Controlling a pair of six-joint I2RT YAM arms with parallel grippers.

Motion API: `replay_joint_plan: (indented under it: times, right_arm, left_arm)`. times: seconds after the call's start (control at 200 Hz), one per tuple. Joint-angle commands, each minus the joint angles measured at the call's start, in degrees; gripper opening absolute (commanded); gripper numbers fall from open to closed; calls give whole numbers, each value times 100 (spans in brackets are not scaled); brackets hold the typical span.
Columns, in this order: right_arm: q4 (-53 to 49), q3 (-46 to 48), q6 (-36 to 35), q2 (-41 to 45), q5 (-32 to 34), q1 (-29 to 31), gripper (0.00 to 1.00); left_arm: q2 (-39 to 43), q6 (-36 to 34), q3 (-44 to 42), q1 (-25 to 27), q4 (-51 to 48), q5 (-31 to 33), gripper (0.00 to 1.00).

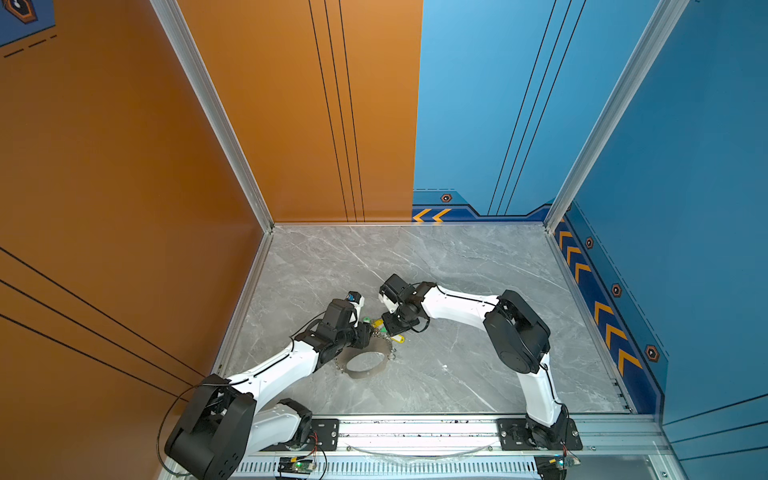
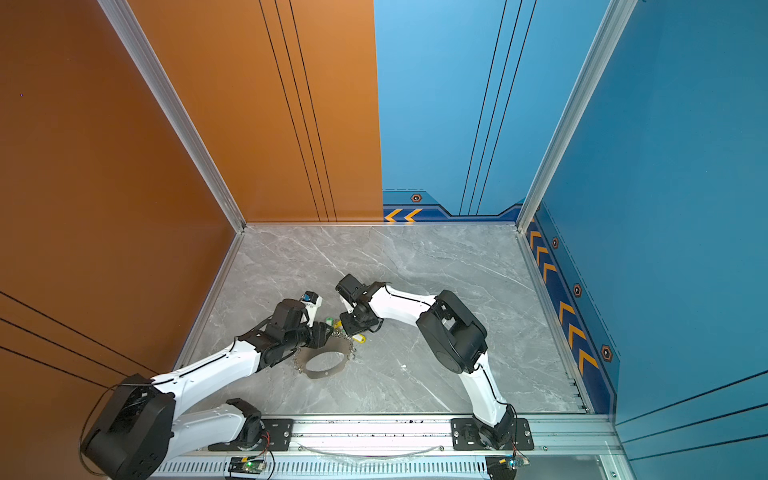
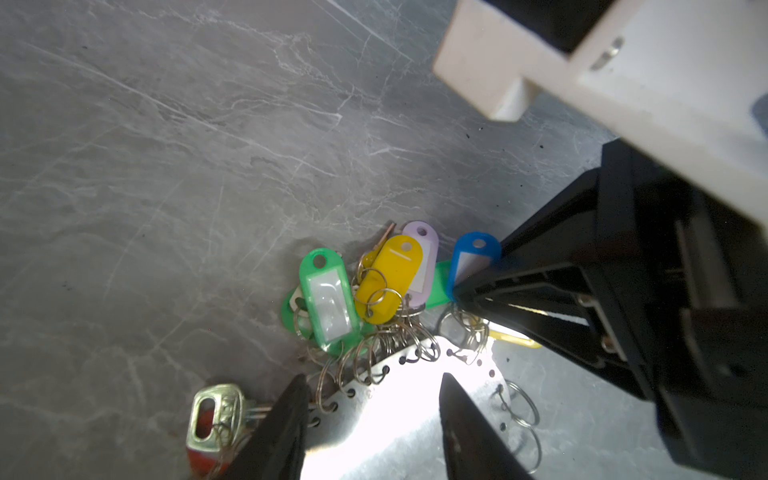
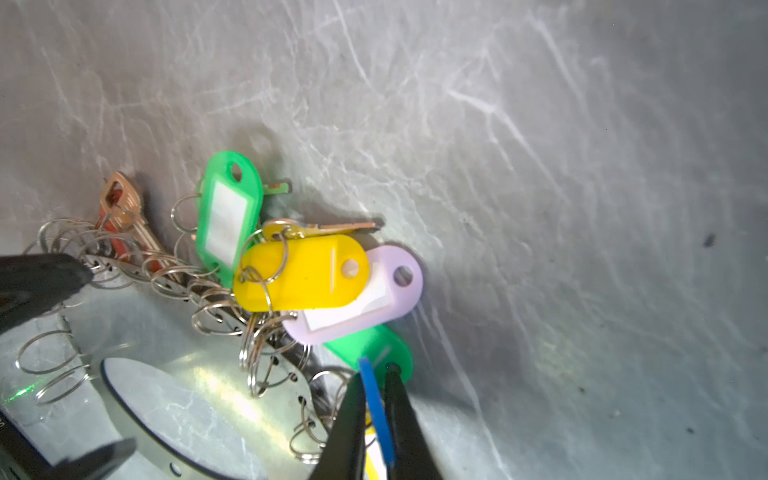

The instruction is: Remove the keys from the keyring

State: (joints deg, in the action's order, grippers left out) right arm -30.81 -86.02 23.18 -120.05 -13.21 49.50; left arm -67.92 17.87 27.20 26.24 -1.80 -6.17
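Pinching the blue tag (image 4: 379, 415) beside the keyring (image 3: 395, 415), the right gripper (image 4: 372, 374) is seemingly readying to tug it free, while the left gripper (image 3: 372, 378), jaws spread astride the keyring's band, is apparently pinning it down

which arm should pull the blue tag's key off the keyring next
Right. The right fingers pinch the blue tag edge-on, so they can probably pull straight away. The left fingers straddle the keyring, better placed to steady it.
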Motion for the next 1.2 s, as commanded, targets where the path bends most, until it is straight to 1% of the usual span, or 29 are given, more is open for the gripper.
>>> replay_joint_plan:
  times: [0.0, 0.045, 0.065, 0.22, 0.516, 0.841, 0.941, 1.046, 1.196]
  right_arm:
    - [-83, 116, 29, 87, 100, -36, 7]
    - [-92, 128, 16, 84, 99, -45, 6]
    - [-92, 136, 20, 260, 100, -45, 6]
    - [-118, 170, -54, 525, 145, -46, 5]
    - [-136, 252, -145, 1059, 249, -4, 4]
    - [-136, 242, -217, 1176, 266, 58, 5]
    - [-136, 233, -194, 1114, 98, 60, 5]
    - [-153, 271, -109, 1067, -209, 182, 5]
    - [-206, 585, 16, 1156, -187, 558, 6]
  left_arm:
    - [-41, 24, -66, -3, 65, 50, 52]
    - [-69, 15, -47, 4, 60, 52, 52]
    - [-74, 13, -44, 9, 66, 45, 52]
    - [-109, 6, -26, 39, 59, 41, 52]
    - [-143, -6, -13, 65, 62, 50, 51]
    - [-107, -20, -13, 83, 66, 40, 51]
    - [-115, -29, -21, 101, 71, 24, 51]
    - [-107, -22, -24, 101, 55, 96, 51]
    - [-20, 75, -62, 39, 68, 294, 51]
